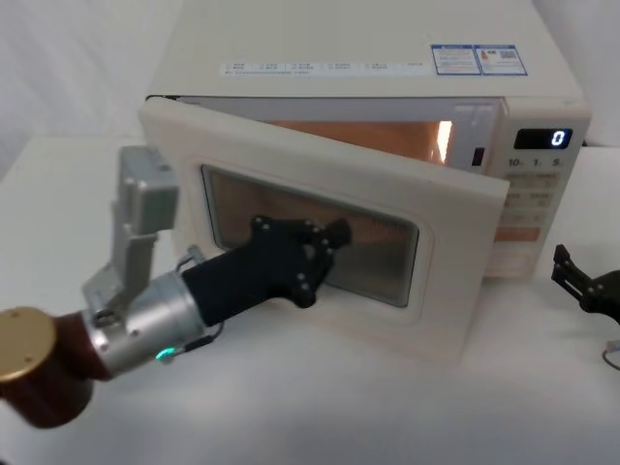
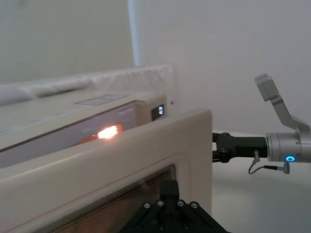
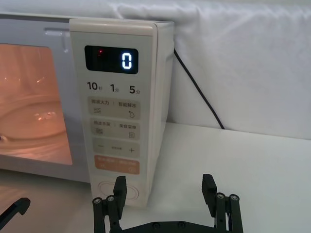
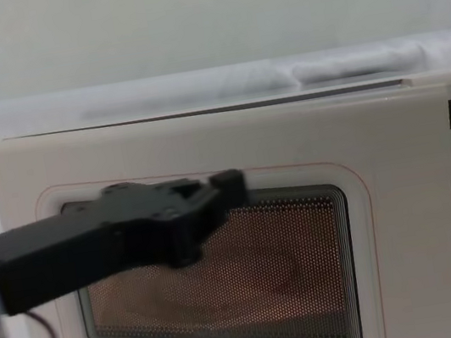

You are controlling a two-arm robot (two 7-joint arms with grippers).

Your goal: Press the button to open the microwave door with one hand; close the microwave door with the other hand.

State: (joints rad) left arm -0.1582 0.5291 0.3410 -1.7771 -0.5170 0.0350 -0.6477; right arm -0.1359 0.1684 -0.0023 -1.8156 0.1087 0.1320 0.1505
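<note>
Microwave door (image 1: 320, 232) stood ajar, left gripper (image 1: 334, 237) at its window, right gripper (image 3: 165, 191) back from the panel.

The door swung out from the left edge of the microwave (image 1: 387, 58), free edge angled toward the robot, a lit orange gap behind it. Cream, smooth, thin pink outline; dark rounded window of dotted mesh. Left gripper, black and angular on a silver wrist with a green ring, lay against the window's outer face; cannot tell whether its fingers were spread or closed. Right gripper sat low off the microwave's right front corner, fingers (image 3: 120, 187) spread wide, holding nothing, bare white table (image 3: 233, 155) around it. The pill-shaped button (image 3: 118, 190) sat at the bottom of the panel, under the orange button (image 3: 116, 167). Display (image 3: 112, 60) read 0.
</note>
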